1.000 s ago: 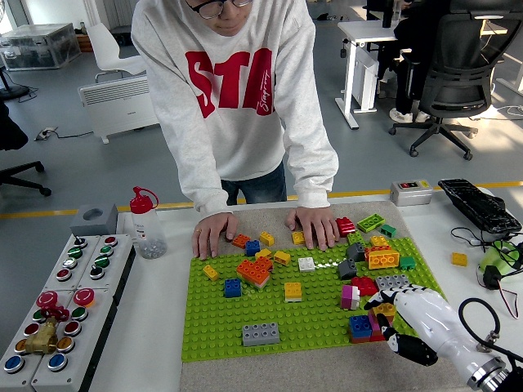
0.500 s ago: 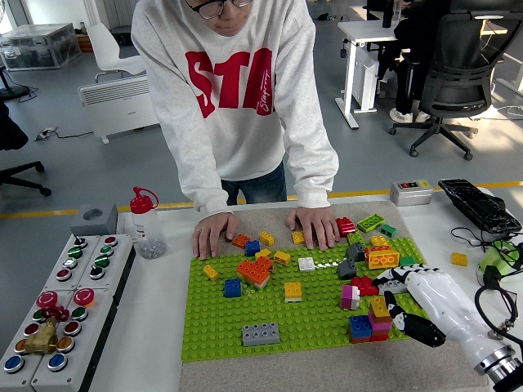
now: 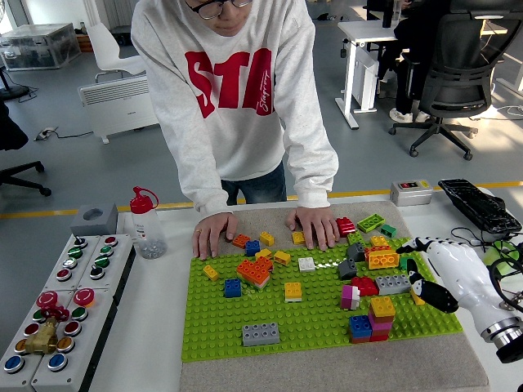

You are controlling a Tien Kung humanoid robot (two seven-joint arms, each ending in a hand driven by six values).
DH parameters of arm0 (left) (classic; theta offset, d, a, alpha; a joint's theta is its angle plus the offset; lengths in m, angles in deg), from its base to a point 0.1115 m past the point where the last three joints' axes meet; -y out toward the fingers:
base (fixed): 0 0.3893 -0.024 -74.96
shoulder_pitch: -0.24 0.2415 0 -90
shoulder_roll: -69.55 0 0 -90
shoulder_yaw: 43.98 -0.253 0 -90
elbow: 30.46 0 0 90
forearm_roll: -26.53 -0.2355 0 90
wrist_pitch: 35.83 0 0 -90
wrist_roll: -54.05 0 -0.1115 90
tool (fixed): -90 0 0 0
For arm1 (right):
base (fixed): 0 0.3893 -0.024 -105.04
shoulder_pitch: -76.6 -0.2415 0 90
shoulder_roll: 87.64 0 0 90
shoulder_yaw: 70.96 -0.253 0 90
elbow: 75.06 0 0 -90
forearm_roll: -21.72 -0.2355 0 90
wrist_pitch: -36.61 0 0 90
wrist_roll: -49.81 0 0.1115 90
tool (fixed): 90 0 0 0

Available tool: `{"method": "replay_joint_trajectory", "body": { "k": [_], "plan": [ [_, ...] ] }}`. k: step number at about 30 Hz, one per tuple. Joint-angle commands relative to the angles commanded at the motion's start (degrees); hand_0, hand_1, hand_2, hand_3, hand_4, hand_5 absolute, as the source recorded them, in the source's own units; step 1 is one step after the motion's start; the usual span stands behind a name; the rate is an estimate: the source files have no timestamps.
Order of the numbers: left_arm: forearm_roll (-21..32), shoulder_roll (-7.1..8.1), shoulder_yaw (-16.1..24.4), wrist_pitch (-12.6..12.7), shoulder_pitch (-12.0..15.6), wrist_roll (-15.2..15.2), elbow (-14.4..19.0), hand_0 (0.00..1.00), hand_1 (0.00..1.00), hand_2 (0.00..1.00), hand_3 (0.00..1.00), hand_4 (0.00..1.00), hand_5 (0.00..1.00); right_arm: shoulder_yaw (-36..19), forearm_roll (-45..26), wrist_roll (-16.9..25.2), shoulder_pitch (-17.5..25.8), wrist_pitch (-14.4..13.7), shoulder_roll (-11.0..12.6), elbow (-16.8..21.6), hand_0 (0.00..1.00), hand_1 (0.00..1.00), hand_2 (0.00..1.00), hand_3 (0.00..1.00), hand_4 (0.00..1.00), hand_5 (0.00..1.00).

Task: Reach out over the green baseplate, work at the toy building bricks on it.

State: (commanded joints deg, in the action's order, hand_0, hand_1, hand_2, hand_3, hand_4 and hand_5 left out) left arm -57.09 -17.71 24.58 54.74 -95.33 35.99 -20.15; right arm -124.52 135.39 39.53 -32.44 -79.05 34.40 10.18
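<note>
The green baseplate [image 3: 319, 325] lies mid-table on a beige mat and carries several scattered bricks. Among them are an orange cluster [image 3: 254, 272], a blue brick [image 3: 233, 287], a grey brick [image 3: 260, 333] near the front, and a yellow-pink-blue stack [image 3: 374, 318] at the front right. My right hand [image 3: 421, 273], white with black fingertips, hovers over the plate's right edge beside a grey brick [image 3: 393, 283]. Its fingers are relaxed and hold nothing. A person's two hands [image 3: 214, 232] [image 3: 315, 225] press flat on the plate's far edge.
A bottle with a red cap [image 3: 147, 224] stands at the back left. Button boxes [image 3: 65, 302] fill the left side. A keyboard [image 3: 479, 204], a small switch box [image 3: 410, 192], a loose yellow brick [image 3: 459, 259] and cables lie to the right.
My right hand has drawn back to the right and away from the front-right stack, which now stands uncovered. The person's hands have not moved.
</note>
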Motion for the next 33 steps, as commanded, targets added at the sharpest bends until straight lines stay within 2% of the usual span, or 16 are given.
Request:
{"method": "replay_joint_trajectory", "body": {
  "k": [3,7,13,19,23,24,29,30,33],
  "plan": [
    [0.0,0.01,0.0,0.0,0.0,0.0,0.0,0.677,0.686,0.652,0.618,0.361,0.998,-0.7,0.2,-1.0,-0.6,0.5,-0.1,-1.6,0.644,0.664,0.671,0.662,0.326,0.111],
    [0.1,0.00,0.0,0.0,0.0,0.0,0.0,0.677,0.685,0.652,0.618,0.361,0.998,-1.4,0.2,-1.2,-0.7,-0.3,0.0,-2.9,0.640,0.665,0.673,0.661,0.325,0.110],
    [0.0,-0.04,0.0,0.0,0.1,-0.1,0.0,0.678,0.687,0.654,0.618,0.361,0.998,-2.2,-0.4,-0.1,-0.8,-3.4,0.1,-1.8,0.654,0.667,0.667,0.646,0.326,0.112],
    [-0.1,-0.08,-0.1,0.0,0.2,-0.2,0.0,0.678,0.688,0.657,0.618,0.361,0.998,-1.7,-0.3,0.0,-3.3,-3.7,0.5,0.2,0.673,0.672,0.662,0.643,0.336,0.121],
    [-0.1,-0.09,-0.1,-0.1,0.4,-0.3,0.0,0.678,0.688,0.657,0.618,0.361,0.998,-0.6,0.0,-0.5,-5.6,-2.5,0.6,1.9,0.673,0.672,0.662,0.643,0.336,0.121],
    [-0.2,-0.09,-0.1,-0.1,0.4,-0.3,0.0,0.678,0.689,0.659,0.619,0.361,0.998,0.0,0.2,-0.8,-6.4,-1.8,0.5,2.6,0.741,0.714,0.687,0.680,0.437,0.156],
    [-0.4,-0.12,-0.1,-0.2,0.6,-0.5,0.0,0.678,0.689,0.659,0.619,0.361,0.998,4.2,1.4,-3.1,-10.2,2.7,-0.8,5.4,0.741,0.714,0.687,0.680,0.437,0.156],
    [-0.4,-0.11,-0.1,-0.2,0.6,-0.6,0.0,0.679,0.688,0.659,0.619,0.362,0.998,5.0,1.4,-3.4,-11.0,3.5,-1.2,5.7,0.809,0.751,0.733,0.745,0.605,0.268],
    [-0.4,-0.09,-0.1,-0.3,0.7,-0.6,0.0,0.679,0.688,0.659,0.619,0.362,0.998,7.8,1.4,-4.4,-13.6,6.0,-2.9,5.5,0.809,0.751,0.733,0.745,0.605,0.268]
  ]
}}
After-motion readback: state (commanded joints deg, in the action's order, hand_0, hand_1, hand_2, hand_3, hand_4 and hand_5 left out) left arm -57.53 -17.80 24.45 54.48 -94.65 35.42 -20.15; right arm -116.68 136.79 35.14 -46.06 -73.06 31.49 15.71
